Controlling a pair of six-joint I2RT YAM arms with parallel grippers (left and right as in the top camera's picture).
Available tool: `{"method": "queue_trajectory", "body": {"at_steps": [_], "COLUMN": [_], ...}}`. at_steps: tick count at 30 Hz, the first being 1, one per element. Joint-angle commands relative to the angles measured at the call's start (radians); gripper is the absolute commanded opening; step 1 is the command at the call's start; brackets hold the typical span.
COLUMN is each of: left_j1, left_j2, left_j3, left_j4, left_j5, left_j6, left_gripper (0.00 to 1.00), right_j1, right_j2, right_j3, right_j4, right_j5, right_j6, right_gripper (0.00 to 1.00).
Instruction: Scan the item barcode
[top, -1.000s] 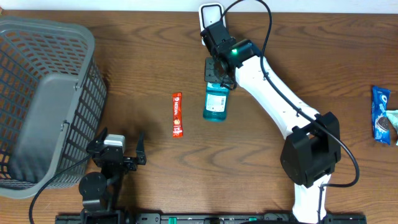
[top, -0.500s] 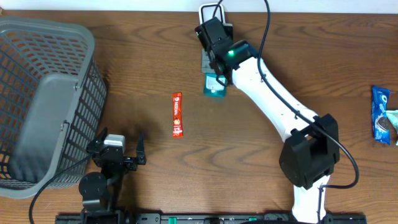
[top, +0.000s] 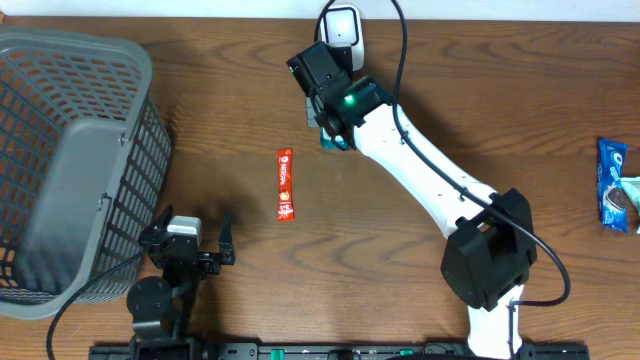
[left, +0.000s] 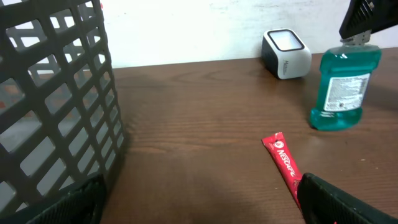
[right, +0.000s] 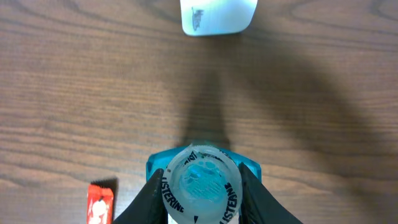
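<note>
Near the scanner (top: 342, 22) at the far edge of the bench (top: 540, 100): bottle (left: 345, 87) upright in the right gripper (right: 200, 205).
The right gripper pinches the bottle by its cap. A second ago the bottle showed full length from overhead; it has since swung upright and shifted left. The left gripper (top: 195, 222) sits spread wide beside the basket (top: 70, 150). From overhead the arm hides most of the bottle, and contact between its base and the bench cannot be told.
</note>
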Motion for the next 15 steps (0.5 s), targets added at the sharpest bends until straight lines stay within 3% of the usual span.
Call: {"method": "queue_trajectory", "body": {"at_steps": [1, 9, 12, 15], "left_j1": [-0.004, -0.004, -0.004, -0.004], "left_j2": [-0.002, -0.002, -0.002, -0.002], "left_j3": [-0.016, -0.016, -0.016, -0.016], "left_j4": [-0.026, -0.026, -0.026, -0.026], "left_j5": [0.005, 0.005, 0.005, 0.005], "left_j6": [0.013, 0.013, 0.013, 0.013], "left_gripper": [0.98, 0.98, 0.98, 0.98], "right_j1": [0.01, 0.01, 0.01, 0.01], "right_j2": [-0.047, -0.047, -0.047, -0.047], "right_j3": [0.032, 0.032, 0.032, 0.032], "right_j4": [-0.014, -0.067, -0.075, -0.08], "right_j5": [0.036, -0.026, -0.029, -0.029], "right_j6": [0.02, 0.031, 0.032, 0.032], "right_gripper": [0.22, 0.26, 0.38, 0.43]}}
